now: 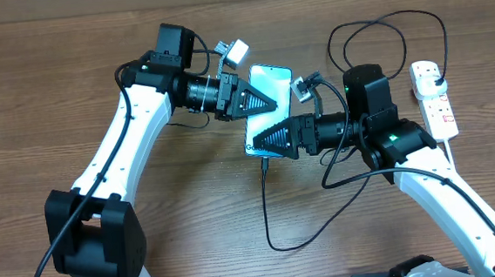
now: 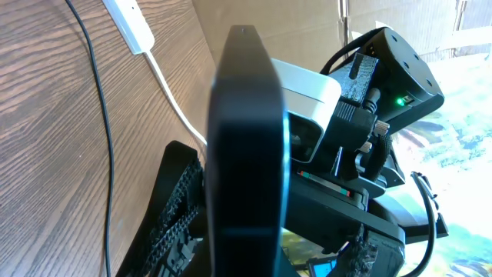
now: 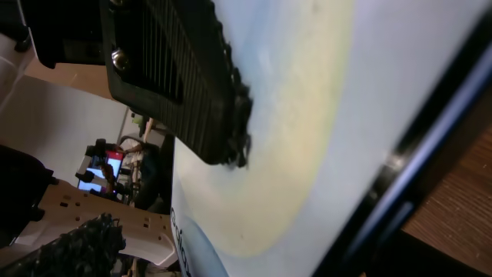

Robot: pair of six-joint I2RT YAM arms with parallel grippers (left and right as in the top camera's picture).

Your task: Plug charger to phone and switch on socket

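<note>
Where the slim, black-edged phone (image 1: 262, 120) with its blue-to-white screen sits: middle of the overhead frame, screen up, between the two grippers over the brown wooden table (image 1: 50, 65).
Left gripper (image 1: 271, 102): reaches in from the upper left, clenched on the phone's upper half. In its wrist view the phone (image 2: 246, 154) stands edge-on down the middle, with a ribbed black finger (image 2: 175, 208) against its left face.
Right gripper (image 1: 258, 143): comes from the right over the phone's lower end. A ribbed black finger (image 3: 192, 77) lies on the phone (image 3: 307, 115); its partner is spread wide apart, so it is not grasping.
Charger (image 1: 267, 207): thin black cable reaching the phone's bottom edge, looping toward the lower frame, then up to the right. Its white adapter (image 1: 435, 75) sits in the socket.
Socket (image 1: 435, 103): white oblong power strip at the right edge, its red-marked switches too small to read.
</note>
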